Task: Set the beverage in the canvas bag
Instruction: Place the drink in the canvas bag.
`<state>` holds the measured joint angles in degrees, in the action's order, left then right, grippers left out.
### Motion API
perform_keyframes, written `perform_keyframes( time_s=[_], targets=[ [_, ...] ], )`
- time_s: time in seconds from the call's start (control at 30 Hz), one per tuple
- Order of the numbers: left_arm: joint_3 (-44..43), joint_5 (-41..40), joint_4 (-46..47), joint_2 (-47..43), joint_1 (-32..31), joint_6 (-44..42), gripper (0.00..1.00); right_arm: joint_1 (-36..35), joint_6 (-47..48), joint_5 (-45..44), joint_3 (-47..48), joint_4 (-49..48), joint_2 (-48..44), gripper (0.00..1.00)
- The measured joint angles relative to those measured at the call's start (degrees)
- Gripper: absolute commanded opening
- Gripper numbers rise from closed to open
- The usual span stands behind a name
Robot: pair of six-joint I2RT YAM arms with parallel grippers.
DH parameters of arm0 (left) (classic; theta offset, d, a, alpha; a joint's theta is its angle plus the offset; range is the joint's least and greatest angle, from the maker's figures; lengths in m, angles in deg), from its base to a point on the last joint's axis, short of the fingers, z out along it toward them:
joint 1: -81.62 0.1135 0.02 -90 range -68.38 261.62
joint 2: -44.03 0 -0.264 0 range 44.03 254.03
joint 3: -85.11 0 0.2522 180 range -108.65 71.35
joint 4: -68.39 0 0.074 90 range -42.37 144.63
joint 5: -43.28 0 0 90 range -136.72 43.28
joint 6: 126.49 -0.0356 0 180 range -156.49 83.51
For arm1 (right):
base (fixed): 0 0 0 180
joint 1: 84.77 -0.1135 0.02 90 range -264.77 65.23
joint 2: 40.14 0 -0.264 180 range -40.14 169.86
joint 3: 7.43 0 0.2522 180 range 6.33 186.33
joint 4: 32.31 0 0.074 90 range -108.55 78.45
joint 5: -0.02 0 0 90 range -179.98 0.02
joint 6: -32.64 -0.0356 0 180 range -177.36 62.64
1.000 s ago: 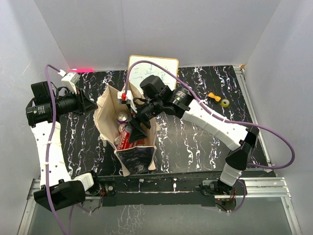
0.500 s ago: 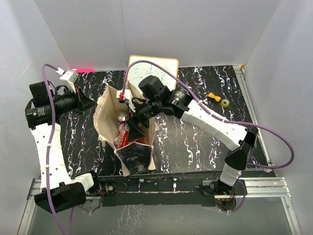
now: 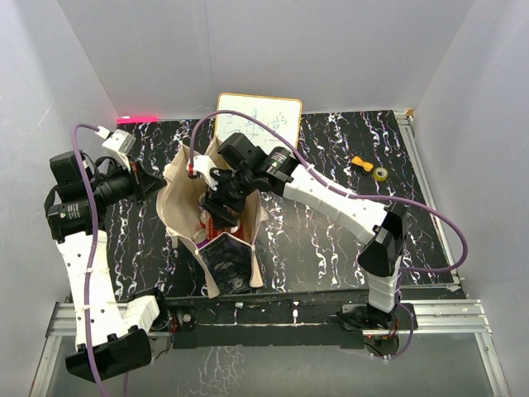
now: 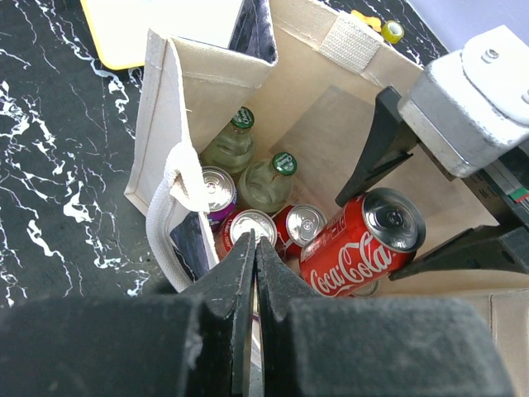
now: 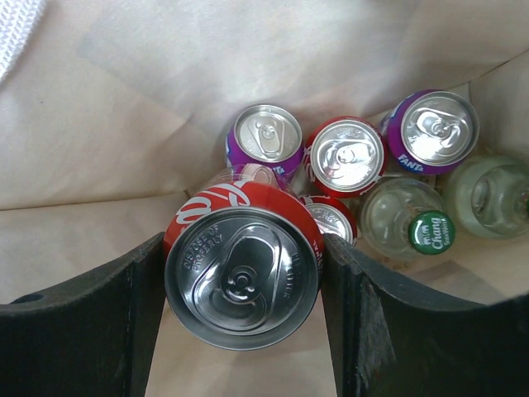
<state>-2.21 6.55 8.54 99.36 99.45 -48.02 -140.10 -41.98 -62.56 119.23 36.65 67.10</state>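
Note:
The canvas bag (image 3: 175, 194) stands open on the black marbled table, its dark panel facing the near edge. My right gripper (image 3: 220, 208) is inside the bag's mouth, shut on a red Coca-Cola can (image 5: 240, 277). It holds the can tilted above the drinks in the bag. The can also shows tilted in the left wrist view (image 4: 364, 244). My left gripper (image 4: 254, 244) is shut at the bag's left rim beside the white handle (image 4: 175, 186), holding nothing. The bag holds purple Fanta cans (image 5: 264, 136), red cans (image 5: 345, 155) and green-capped bottles (image 5: 431, 231).
A white framed board (image 3: 259, 116) with writing leans at the back behind the bag. A small yellow object (image 3: 359, 163) and a tape roll (image 3: 380, 174) lie at the back right. White walls enclose the table on three sides.
My right gripper has moved down with the can, deeper into the bag's mouth. My left arm has shifted slightly, staying at the bag's left rim.

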Motion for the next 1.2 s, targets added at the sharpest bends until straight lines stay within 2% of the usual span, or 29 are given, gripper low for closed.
perform_keyframes(
  time_s=[0.23, 0.47, 0.8, 1.2],
  targets=[
    [0.2, 0.0, -0.3, -0.8, 0.0, -0.3, 0.00, 0.9, 4.7, -0.1, 2.4, 2.5, 2.2, 0.08],
    [0.2, -0.1, -0.4, -0.3, 0.0, 1.3, 0.00, 1.4, 8.8, 5.0, 0.9, 4.7, 2.6, 0.08],
    [1.9, -0.5, 1.4, -0.5, 0.0, 5.3, 0.00, -2.5, 8.1, 9.7, -3.3, 0.9, 2.6, 0.08],
    [3.3, -2.6, 4.7, -0.8, 0.0, 8.7, 0.00, -6.1, 11.1, 9.2, -5.9, 0.4, 2.6, 0.08]
  ],
)
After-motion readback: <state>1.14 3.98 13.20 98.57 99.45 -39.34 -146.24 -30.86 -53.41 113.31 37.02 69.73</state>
